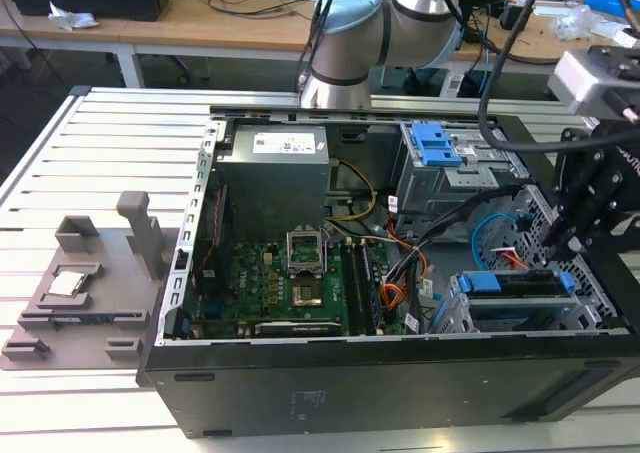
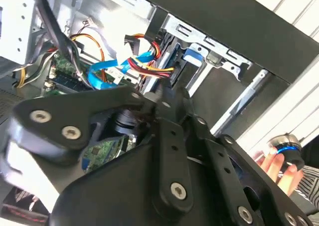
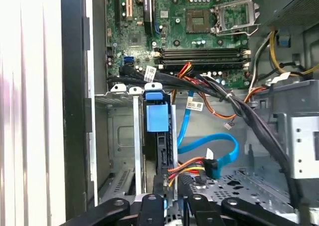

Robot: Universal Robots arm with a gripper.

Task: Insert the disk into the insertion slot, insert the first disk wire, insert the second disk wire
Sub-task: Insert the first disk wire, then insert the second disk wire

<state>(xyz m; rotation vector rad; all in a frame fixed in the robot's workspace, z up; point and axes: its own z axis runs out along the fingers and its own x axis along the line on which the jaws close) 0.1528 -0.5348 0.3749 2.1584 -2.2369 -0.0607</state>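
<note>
**Arm pose.** The silver-grey jointed robot arm (image 1: 350, 33) enters at twelve o'clock in the exterior view and bends over the open black computer case (image 1: 350, 393). Its black linkage gripper (image 1: 550, 243) hangs at three o'clock, with the tip angled down onto the drive bay at four o'clock. The jaws are partly open.

**Task object.** The disk (image 3: 159, 146), a flat hard drive in a bright blue plastic carrier, stands on edge inside the insertion slot (image 1: 455, 308), a silver perforated sheet-metal cage. In the first wrist view, the carrier's blue tab faces the green motherboard (image 3: 134, 36). A red, yellow and orange wire bundle (image 3: 187, 165) runs to the disk's edge at the gripper tip. A flat blue data cable (image 3: 212, 166) loops just beside the bundle.
</note>
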